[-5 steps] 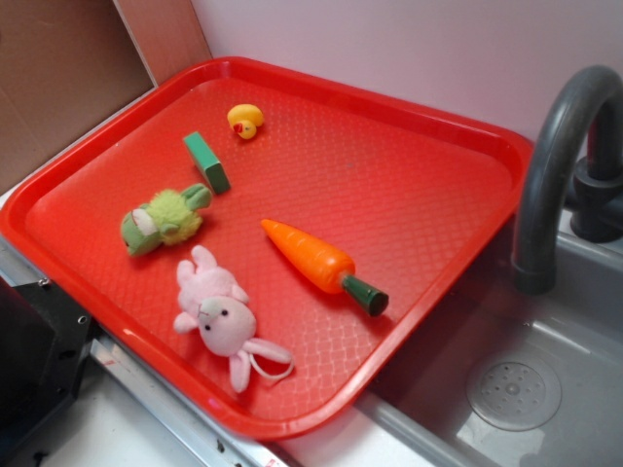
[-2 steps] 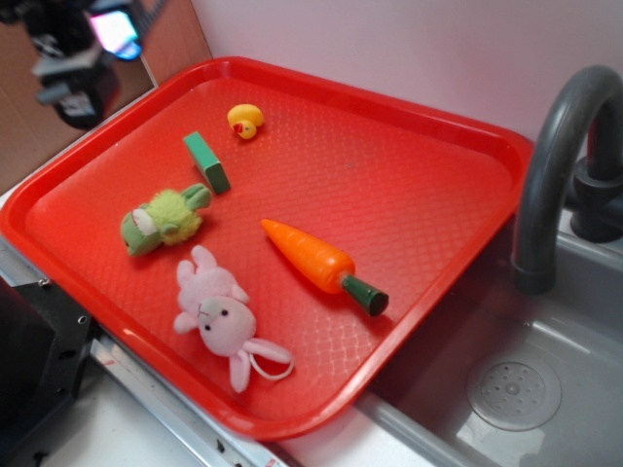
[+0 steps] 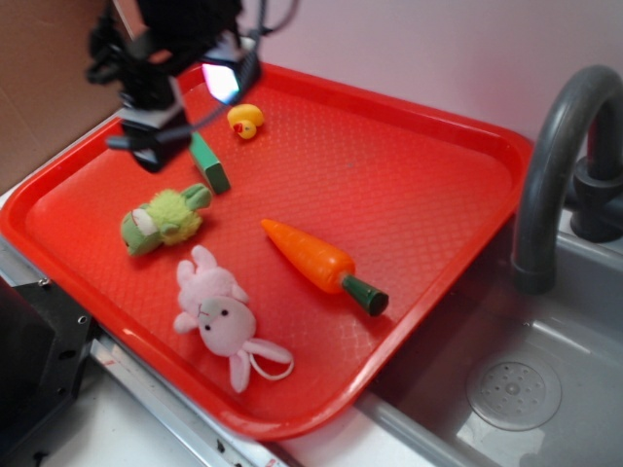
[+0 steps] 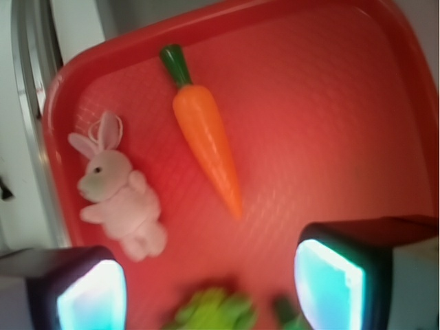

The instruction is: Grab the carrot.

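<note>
Tool (image 3: pixel 156 146) hangs over the far-left part of the red tray (image 3: pixel 458 126), above the green block (image 3: pixel 208 162) and near the green plush (image 3: pixel 164 217); in the wrist view we see its two pads (image 4: pixel 326 287) spread wide with nothing between them, so it is open and empty. The carrot (image 3: pixel 310 258) lies flat near the middle of the tray, tip toward the tray's centre, green stem cap (image 3: pixel 366 294) toward the near-right rim, untouched. The pink bunny (image 3: pixel 222 317) lies just beside it on the left, not touching; the yellow duck (image 3: pixel 245 121) sits well apart near the back. In the wrist view the carrot (image 4: pixel 205 143) is ahead of the pads, roughly in line with the gap, not between them. We judge the task barely started: no contact and no grasp. Left to do, as we read it: bring the tool across over the carrot's thick part, line the pads across its width, come down, close, lift. The faucet (image 3: pixel 560 156) and sink (image 3: pixel 516 389) on the right play no part.
</note>
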`<state>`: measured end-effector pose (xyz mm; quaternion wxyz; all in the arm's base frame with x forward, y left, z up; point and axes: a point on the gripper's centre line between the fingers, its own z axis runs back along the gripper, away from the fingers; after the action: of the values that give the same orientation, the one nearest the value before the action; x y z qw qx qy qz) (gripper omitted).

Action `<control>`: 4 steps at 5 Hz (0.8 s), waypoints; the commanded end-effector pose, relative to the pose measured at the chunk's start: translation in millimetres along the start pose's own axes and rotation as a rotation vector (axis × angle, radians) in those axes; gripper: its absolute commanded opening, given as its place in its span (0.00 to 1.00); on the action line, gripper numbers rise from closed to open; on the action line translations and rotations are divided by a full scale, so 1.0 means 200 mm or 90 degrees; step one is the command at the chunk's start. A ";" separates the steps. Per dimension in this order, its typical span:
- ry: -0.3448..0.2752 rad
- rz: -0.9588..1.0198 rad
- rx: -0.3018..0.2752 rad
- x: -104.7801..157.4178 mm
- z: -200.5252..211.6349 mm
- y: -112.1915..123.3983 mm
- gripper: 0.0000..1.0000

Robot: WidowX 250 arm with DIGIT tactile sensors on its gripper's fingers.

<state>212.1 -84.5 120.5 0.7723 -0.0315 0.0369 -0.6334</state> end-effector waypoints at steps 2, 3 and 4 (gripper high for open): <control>0.104 -0.020 0.068 0.19 -0.17 -0.01 1.00; 0.109 -0.024 0.059 0.23 -0.25 0.00 1.00; 0.106 -0.029 0.038 0.26 -0.36 0.00 1.00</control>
<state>219.5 -129.2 40.6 0.7550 0.0410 0.1045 -0.6461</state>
